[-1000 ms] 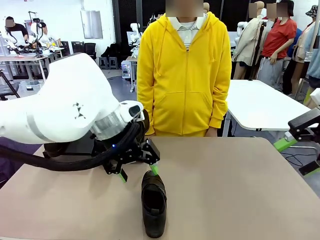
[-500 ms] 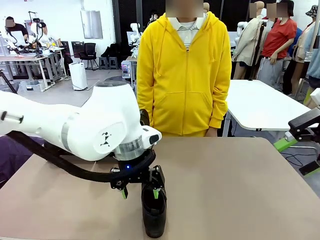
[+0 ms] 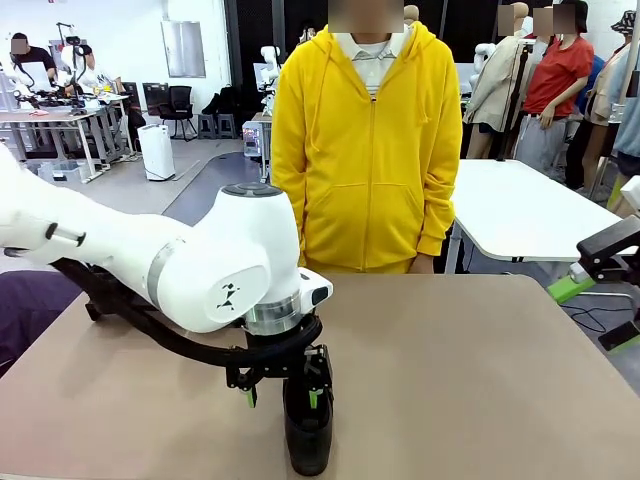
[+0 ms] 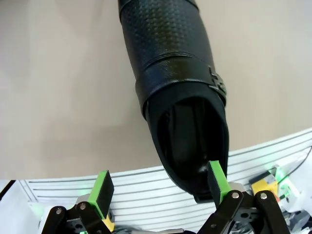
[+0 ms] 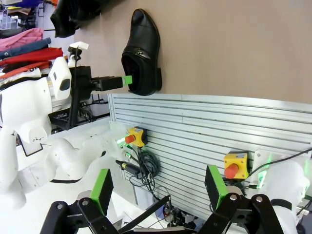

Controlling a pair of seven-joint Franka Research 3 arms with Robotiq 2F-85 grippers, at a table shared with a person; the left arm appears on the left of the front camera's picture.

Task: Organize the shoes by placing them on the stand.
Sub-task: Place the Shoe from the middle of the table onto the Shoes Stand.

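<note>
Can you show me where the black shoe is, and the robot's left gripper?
black shoe (image 4: 170, 63), left wrist view, on its textured top.
left gripper (image 4: 161, 183), left wrist view, midway between its green fingertips.

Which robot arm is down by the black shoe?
The left arm: its open jaws hang right at the shoe's heel end. The right arm sits off at the table's side, away from it.
</note>
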